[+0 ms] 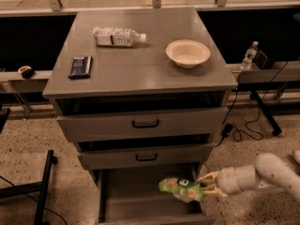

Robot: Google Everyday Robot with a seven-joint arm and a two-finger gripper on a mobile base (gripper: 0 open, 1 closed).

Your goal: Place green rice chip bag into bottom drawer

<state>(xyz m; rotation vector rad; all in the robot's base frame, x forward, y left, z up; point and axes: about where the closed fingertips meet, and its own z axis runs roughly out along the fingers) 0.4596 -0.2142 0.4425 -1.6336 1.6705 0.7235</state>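
Evidently light and crinkly, the green rice chip bag [179, 190] hangs above the open bottom drawer [131, 198], pinched at its right edge by the hand [205, 185]. Its soft, slippery film probably suits a grip on that sealed edge.

On the grey counter [140, 81] a clear plastic bottle [117, 36] is laid on its side at the back left. A dark flat wrapper [80, 66] is set near the left edge, and a beige bowl [188, 53] is stood upright at the right. Below, the top drawer [103, 125] and middle drawer [108, 158] are each fitted with a black handle. A small bottle [249, 55] is stood on the right-hand ledge [281, 71], and black cables [246, 128] are trailed over the speckled floor [28, 149].
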